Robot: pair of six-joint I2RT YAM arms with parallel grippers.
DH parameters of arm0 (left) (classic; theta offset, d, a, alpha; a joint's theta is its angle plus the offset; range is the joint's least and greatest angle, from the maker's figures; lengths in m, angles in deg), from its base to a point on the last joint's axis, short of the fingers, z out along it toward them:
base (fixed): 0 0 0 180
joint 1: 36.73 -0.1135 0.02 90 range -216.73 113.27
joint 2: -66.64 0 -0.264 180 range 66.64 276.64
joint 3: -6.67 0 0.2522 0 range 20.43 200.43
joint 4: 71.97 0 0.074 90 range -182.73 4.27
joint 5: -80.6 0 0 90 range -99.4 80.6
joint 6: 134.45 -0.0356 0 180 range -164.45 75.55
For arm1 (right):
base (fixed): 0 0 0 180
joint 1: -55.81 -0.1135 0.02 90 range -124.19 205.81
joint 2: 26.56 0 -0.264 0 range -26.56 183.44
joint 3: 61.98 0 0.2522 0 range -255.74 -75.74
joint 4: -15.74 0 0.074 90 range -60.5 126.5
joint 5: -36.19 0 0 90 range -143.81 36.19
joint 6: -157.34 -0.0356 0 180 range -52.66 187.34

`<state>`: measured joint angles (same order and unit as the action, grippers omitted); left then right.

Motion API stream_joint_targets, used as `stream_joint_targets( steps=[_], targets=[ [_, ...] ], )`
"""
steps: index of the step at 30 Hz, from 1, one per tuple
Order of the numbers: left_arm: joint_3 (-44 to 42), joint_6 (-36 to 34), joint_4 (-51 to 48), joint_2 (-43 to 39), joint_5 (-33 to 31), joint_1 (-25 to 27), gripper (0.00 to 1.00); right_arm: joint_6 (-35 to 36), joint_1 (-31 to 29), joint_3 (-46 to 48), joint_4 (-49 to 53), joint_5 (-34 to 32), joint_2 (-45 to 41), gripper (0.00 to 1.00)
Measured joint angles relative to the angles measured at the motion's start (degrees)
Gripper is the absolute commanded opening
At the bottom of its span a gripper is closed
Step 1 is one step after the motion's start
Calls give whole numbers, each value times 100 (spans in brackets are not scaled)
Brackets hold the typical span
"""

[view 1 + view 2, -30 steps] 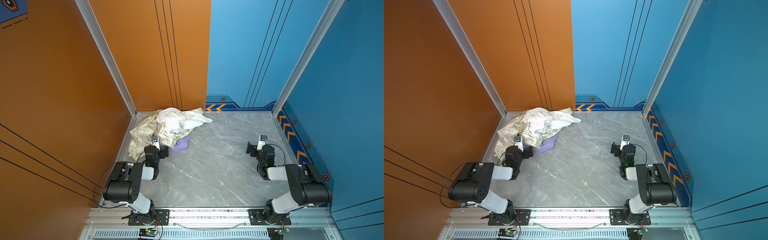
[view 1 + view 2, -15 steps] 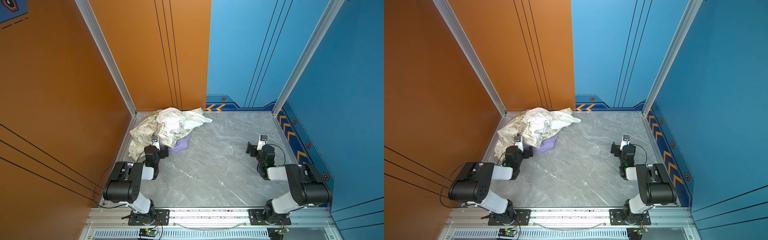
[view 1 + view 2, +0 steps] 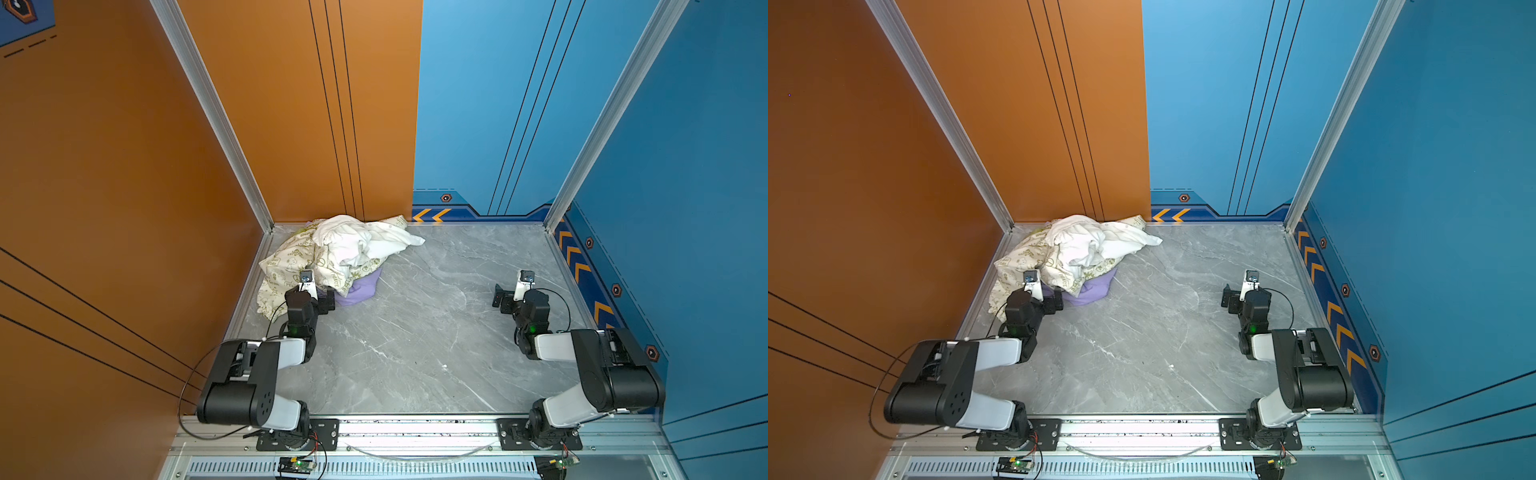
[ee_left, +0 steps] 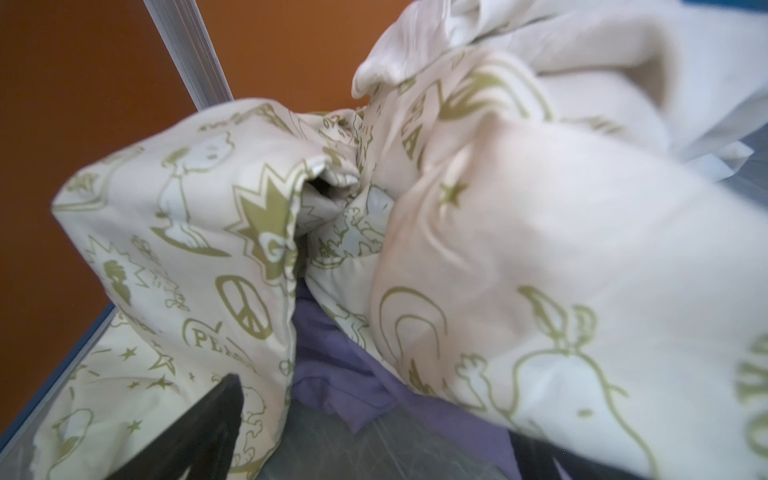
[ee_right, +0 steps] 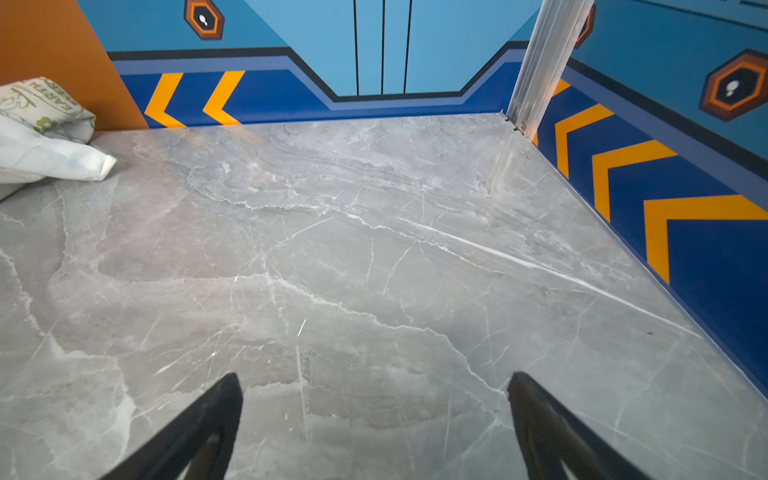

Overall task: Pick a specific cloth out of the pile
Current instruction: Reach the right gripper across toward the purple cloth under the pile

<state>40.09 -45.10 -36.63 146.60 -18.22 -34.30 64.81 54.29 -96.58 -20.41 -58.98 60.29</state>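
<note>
Lavender fabric, plain, no print: the cloth (image 3: 360, 287) lies at the near, inner edge of the pile (image 3: 332, 249), mostly buried, with one rounded lobe poking out onto the grey marble worktop (image 3: 415, 340). The pile sits in the far left corner against the orange wall (image 3: 291, 124). A cream cloth with green cartoon print (image 3: 286, 266) spreads widest. A plain white cloth (image 3: 357, 241) is bunched on top, with one corner trailing toward the middle of the worktop.

Left end effector (image 3: 332, 298) is low on the worktop, just at the exposed lavender lobe, in both top views. Whether it touches cannot be told from above. In the left wrist view the end effector (image 4: 374, 403) stands wide. One black finger (image 4: 199, 428) shows plainly beside a cream fold, while the opposite one is mostly hidden under an overhanging printed fold. The cloth (image 4: 332, 365) runs up between the two fingers, under the cream folds on both sides — nothing is clamped.

Right end effector (image 3: 500, 297) is on the opposite side of the worktop, well apart from the pile and near the blue wall with orange chevrons (image 3: 582, 266). In the right wrist view it (image 5: 374, 376) is spread wide over bare marble and holds nothing. Only the white corner (image 5: 50, 160) and a bit of printed cream (image 5: 45, 99) show at the edge of that view; no lavender is visible there.
</note>
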Motion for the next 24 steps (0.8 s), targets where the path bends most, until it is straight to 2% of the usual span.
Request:
stream_joint_targets(
  steps=[7,12,18,24],
  targets=[
    [-48,-205,-1099,-2380,-166,249,98,-149,-199,-326,1482,72,-1637,100],
    [-48,-452,-1904,-3565,-168,334,98,-337,-706,-542,2223,393,-2437,100],
    [-48,-632,-2455,-3866,-170,640,98,-581,-1912,-1093,2986,664,-2450,100],
    [-48,-859,-2677,-3816,-173,826,98,-1176,-3008,-1886,3154,603,-1469,97]
  ],
)
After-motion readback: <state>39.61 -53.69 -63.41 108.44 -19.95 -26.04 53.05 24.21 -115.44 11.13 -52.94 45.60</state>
